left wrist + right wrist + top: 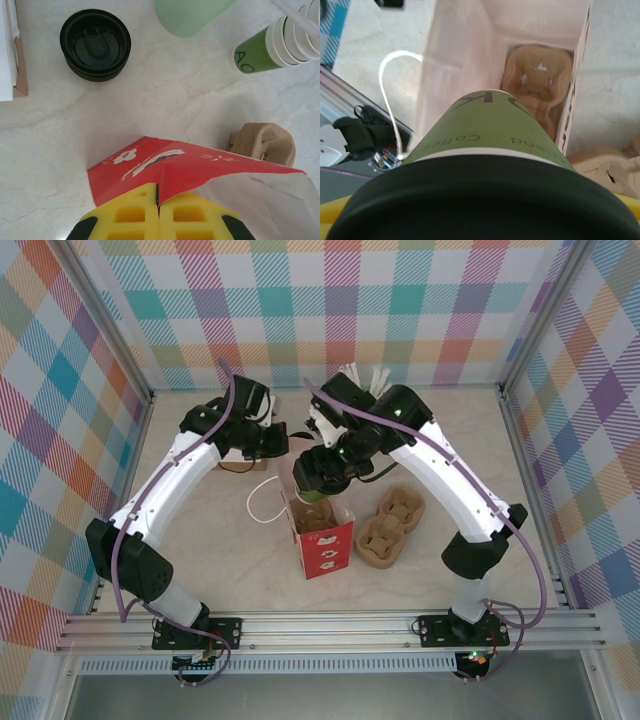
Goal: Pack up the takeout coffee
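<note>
Directly over the open mouth of the red paper bag [327,550] hangs the right gripper [325,476]. Its fingers are clamped on the takeout coffee [490,135], with the cup's base pointing down into the bag. Whether the base has crossed the rim I cannot tell. The mouth is a narrow rectangle, and its white inner walls stand close on either side of the cup. Below the cup a brown pulp carrier [537,85] lies on the bag's floor. The bag's white cord handle [390,100] loops outward past the left wall, off the opening. The left gripper [158,216] has its yellow fingers pressed together on the bag's rim, pinching the paper edge. On the table just right of the bag sits one more pulp carrier [383,540], near it but apart.

The coffee is a green paper cup with grey lettering and a pale band beneath its round black lid. The lid is blurred at the bottom of the right wrist view.
</note>
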Tool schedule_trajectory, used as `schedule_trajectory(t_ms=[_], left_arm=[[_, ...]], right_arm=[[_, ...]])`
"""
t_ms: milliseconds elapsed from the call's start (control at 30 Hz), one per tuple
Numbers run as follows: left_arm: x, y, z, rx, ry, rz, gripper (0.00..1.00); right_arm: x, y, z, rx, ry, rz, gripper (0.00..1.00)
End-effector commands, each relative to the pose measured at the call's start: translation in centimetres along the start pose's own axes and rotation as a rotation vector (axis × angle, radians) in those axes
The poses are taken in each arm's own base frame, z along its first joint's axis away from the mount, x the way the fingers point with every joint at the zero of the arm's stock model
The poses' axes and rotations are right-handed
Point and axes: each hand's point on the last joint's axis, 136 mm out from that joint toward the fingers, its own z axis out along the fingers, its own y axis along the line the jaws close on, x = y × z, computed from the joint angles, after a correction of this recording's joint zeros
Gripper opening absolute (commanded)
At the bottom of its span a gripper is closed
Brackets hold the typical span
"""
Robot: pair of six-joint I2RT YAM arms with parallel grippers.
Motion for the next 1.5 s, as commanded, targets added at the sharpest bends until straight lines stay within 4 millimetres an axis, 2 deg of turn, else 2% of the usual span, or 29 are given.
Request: schedule_trajectory(t_ms=[0,333,600,833,933,1167,1467], left_arm=[[-0.3,-0.5,-1.1,0.008,-0.042,-0.009,0.00],[-0.2,-0.4,-1.2,0.009,-0.044,-0.025,0.00],[0.1,-0.3,-1.6,0.007,-0.047,-0.022,0.00],[0.5,-0.2,-2.2,0.006,-0.053,-0.020,0.01],[0.7,-0.1,-2.3,0.006,-0.054,-0.019,0.01],[1.1,0.6,-1.9,-0.025,-0.049,-0.041,0.01],[1.2,1.0,-1.2,-0.041,-0.034,-0.055,0.01]], right_arm=[[1.8,0.3,1.0,-0.001,0.089,0.023,0.75],[2.2,1.9,3.3,-0.036,0.144,0.006,0.75],[2.3,0.9,5.0,0.020,0.181,0.006,0.75],[3.3,-1.1,5.5,0.128,0.235,0.000,0.75],[3.3,-2.0,5.2,0.183,0.239,-0.002,0.75],[2.3,1.3,4.3,0.021,0.186,-0.030,0.74],[1.8,2.3,3.5,-0.004,0.149,-0.047,0.74]])
